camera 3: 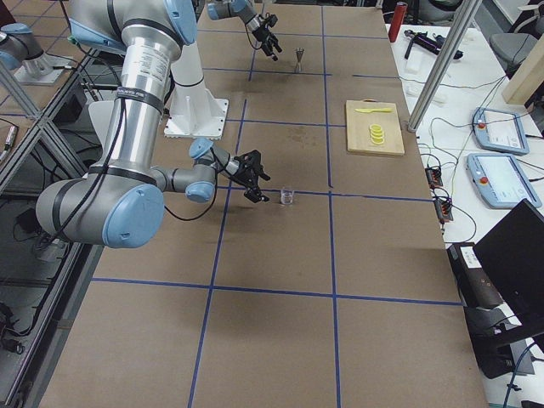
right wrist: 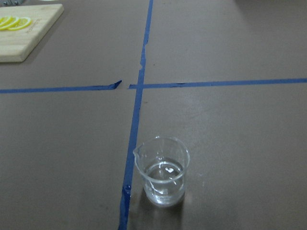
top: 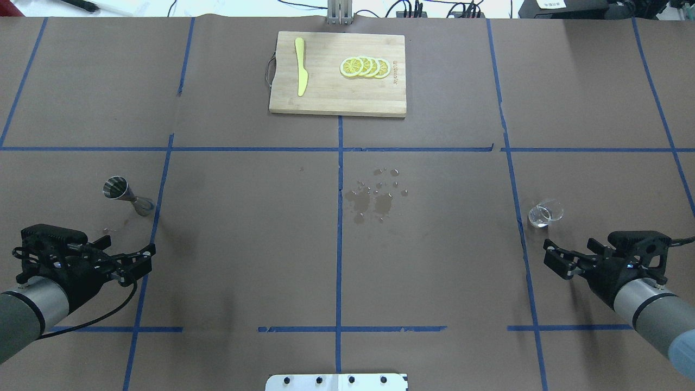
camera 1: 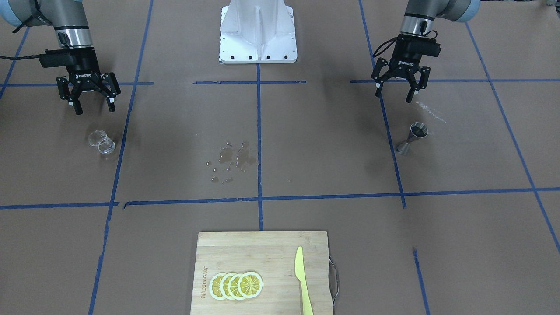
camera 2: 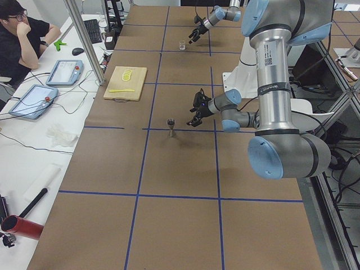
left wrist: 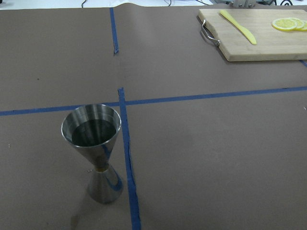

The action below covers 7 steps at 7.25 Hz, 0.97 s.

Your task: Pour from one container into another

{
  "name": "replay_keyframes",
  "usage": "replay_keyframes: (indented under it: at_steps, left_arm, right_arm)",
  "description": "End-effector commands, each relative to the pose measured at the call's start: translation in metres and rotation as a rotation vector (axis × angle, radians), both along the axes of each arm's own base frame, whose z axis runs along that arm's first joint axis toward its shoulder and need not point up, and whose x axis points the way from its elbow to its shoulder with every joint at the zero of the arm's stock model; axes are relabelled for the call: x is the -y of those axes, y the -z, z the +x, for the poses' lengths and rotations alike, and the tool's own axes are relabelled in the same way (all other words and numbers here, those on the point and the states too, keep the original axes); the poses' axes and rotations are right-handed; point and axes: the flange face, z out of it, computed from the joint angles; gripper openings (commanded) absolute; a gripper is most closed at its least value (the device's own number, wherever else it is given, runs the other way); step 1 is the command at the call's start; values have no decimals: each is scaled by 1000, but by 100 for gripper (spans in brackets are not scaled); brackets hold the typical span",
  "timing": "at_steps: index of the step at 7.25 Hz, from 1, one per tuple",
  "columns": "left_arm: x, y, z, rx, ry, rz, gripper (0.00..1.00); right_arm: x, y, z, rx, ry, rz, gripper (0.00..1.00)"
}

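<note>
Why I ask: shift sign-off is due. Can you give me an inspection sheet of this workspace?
Surface: brown-papered table, blue tape grid, droplets spilled at centre.
Job's things: glass cup upright, a little clear liquid inside; jigger upright, far apart.
Clutter: cutting board with lemon slices and yellow knife.
Hands: left hand open near jigger; right hand open near cup; both empty.
Cables: black cable loops off left wrist.
Surroundings: person seated at side desk with tablets.

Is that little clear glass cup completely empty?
No, the right wrist view shows the small clear glass cup standing upright with a shallow pool of clear liquid in its bottom.
</note>
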Motion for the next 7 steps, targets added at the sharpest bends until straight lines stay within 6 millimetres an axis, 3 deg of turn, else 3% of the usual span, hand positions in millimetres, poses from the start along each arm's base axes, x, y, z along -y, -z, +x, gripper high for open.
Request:
replay_keyframes:
  at_steps: [1,3,5,7]
  left_arm:
    - [-8,16,-11,2,-63,-33,100]
    - [-18,43,-16,-8,-154,-81,100]
    - [-29,71,-23,36,-243,-149,100]
    - [-34,81,-28,75,-278,-184,100]
  right_arm:
    - [-14,11,13,15,111,-82,100]
    - [-28,8,30,-12,217,-158,100]
    - [-35,35,35,-107,291,-235,100]
    - [-26,65,53,-198,349,-304,100]
